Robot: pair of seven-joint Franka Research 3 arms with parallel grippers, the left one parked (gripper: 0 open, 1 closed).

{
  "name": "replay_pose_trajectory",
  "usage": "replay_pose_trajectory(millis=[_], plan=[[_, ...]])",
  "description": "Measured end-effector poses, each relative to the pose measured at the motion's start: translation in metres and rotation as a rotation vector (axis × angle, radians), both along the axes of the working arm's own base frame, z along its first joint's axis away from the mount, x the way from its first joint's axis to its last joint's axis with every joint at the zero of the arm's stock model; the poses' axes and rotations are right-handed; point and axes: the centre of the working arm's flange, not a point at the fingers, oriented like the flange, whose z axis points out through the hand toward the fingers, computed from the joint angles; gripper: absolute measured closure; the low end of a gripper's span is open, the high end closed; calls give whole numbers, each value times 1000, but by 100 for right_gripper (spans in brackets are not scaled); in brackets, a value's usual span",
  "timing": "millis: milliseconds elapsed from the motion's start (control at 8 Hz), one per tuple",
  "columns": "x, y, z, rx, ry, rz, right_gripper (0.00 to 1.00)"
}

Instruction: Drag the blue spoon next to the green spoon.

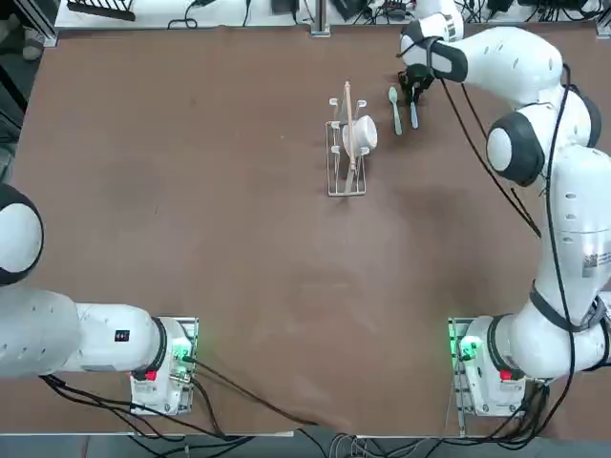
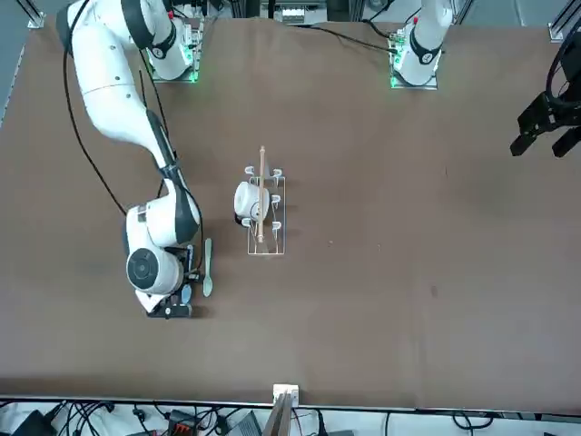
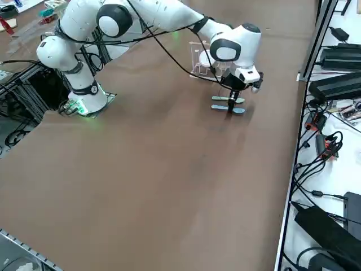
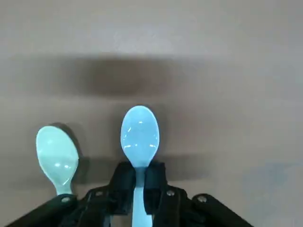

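Beside green spoon [image 4: 57, 158], claw [image 4: 137, 187] gripping blue spoon [image 4: 139, 137]

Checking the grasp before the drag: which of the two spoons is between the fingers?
The blue spoon: the right gripper has its fingers closed on its handle. The green spoon lies free beside it, toward the wire rack.

The sky-blue blue spoon [image 4: 140, 134] lies flat just beside and parallel to the mint green spoon [image 4: 57, 156].
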Motion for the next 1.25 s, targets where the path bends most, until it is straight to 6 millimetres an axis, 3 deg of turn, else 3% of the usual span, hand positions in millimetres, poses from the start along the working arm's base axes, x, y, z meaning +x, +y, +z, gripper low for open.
replay_pose_trajectory(millis=[250,625,875,1125,1250], plan=[[0,0,0,0,0,0,82],[2,-3,7,0,-13,-4,31],[11,-8,53,7,-76,-11,1],[17,-24,121,12,-144,-35,0],[17,-42,157,10,-161,-62,0]])
